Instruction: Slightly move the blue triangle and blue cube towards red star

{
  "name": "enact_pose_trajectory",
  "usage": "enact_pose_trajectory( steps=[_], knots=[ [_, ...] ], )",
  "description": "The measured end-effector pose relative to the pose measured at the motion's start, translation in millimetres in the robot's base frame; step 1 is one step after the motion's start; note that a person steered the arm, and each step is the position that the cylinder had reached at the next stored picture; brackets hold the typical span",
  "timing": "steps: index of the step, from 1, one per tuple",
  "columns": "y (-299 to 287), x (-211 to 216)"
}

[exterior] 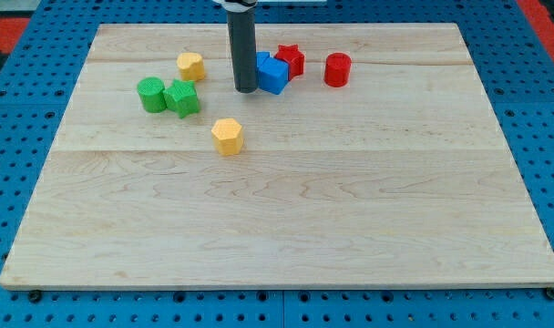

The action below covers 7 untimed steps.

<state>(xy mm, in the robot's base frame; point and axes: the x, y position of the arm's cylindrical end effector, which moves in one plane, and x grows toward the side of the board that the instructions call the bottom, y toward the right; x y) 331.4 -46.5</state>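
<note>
Just left of blue cube (273, 76), my tip (246, 89), red star (291, 59) behind.

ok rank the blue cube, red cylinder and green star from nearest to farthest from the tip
1. blue cube: right beside my tip, on the view's right.
2. green star: to the view's left, next to the green cylinder.
3. red cylinder: farthest, to the view's right, past the red star.

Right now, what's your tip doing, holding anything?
My tip: no gripper, holds nothing; it sits against the blue cube's left side.
</note>
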Motion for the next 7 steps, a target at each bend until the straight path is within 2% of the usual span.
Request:
enact_pose_trajectory(
  steps=[2, 3, 4, 7],
  knots=[
    [36.9, -24.6],
    [6.5, -14.1],
    [-48.2, 5.3],
    [-54.9, -1.5]
  ],
)
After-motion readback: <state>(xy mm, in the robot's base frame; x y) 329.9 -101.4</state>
